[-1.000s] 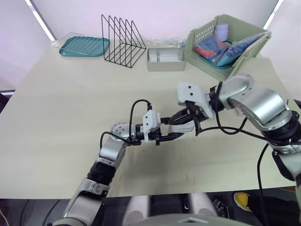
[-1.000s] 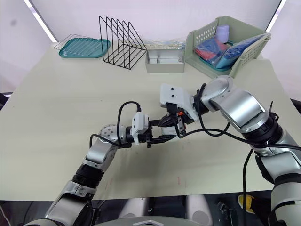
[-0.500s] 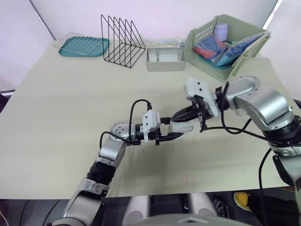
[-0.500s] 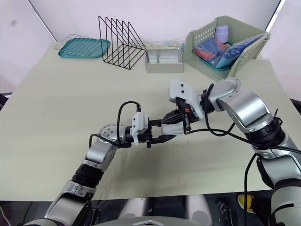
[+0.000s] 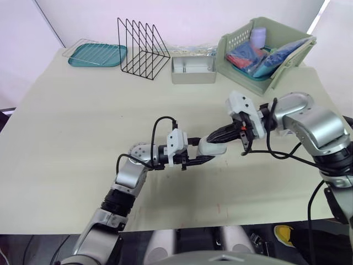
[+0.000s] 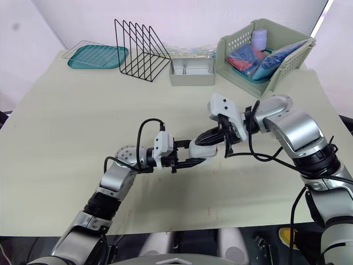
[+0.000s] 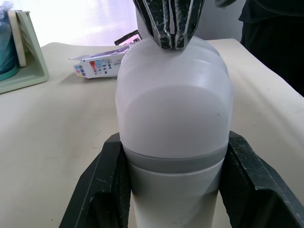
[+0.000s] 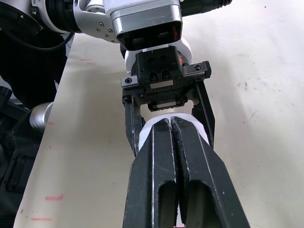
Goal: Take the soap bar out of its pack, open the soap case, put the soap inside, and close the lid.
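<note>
1. Head views: near the middle of the table (image 5: pixel 71 121), the left gripper (image 5: pixel 199 152) grasps the white soap case (image 5: pixel 212 146) by its sides. The right gripper (image 5: pixel 216 138) is clenched, its tips resting on the case's far end.
2. Left wrist view: the case sits clamped between both black fingers (image 7: pixel 102 190), and its pale lid (image 7: pixel 173 95) is on. The right gripper's closed tips touch the lid. The soap pack (image 7: pixel 99 64) lies on the table beyond, apart.
3. Right wrist view: the right gripper's fingers press together with no gap, tips against the case. The left gripper's fingers flank the case.
</note>
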Motion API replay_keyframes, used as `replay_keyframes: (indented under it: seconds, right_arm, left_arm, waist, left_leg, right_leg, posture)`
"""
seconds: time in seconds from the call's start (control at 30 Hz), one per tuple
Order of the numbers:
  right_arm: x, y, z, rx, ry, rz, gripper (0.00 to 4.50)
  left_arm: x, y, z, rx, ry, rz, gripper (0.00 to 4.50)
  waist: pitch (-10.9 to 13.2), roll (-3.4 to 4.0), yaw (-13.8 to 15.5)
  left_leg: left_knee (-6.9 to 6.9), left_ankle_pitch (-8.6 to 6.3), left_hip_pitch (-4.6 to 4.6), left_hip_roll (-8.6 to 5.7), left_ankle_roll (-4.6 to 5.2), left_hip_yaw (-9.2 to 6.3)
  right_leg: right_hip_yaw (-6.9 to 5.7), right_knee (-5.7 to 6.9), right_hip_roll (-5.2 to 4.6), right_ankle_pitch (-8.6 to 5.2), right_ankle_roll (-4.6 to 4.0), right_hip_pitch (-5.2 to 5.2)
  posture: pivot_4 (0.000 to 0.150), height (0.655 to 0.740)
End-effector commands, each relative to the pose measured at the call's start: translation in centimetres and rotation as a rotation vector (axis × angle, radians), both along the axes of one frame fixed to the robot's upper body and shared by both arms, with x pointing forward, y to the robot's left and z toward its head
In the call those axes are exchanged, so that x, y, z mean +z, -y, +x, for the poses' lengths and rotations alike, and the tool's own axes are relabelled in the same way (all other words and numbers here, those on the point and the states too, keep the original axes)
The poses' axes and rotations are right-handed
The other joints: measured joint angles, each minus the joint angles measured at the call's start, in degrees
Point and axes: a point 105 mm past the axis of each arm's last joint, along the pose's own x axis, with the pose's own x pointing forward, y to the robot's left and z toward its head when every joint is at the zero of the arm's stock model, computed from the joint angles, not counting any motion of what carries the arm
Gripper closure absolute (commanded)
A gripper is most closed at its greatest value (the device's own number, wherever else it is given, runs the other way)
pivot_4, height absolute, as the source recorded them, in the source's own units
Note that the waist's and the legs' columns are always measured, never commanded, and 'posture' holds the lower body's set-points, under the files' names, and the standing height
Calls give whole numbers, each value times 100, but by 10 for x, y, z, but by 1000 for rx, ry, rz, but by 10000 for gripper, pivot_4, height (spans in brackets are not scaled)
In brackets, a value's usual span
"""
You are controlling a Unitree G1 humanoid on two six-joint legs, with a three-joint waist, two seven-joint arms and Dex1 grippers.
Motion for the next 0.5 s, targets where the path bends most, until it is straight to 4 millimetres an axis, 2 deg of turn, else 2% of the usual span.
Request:
replay_keyframes:
  seconds: [0.03,0.5]
  right_arm:
    - [-16,13,6,-60,-32,-55,44611]
    - [-33,24,12,-91,-40,-98,44611]
  left_arm:
    - [1,-3,-1,-7,2,11,25838]
    - [2,-3,-1,-5,6,12,25838]
  waist:
    - [0,0,-1]
    - [-2,0,-9]
  left_leg:
    - [0,0,2,0,0,0]
    - [0,0,15,1,0,-1]
  right_leg:
    - [0,0,0,0,0,2]
    - [-1,-1,1,0,0,15]
  posture:
    - [1500,7400]
    - [1500,7400]
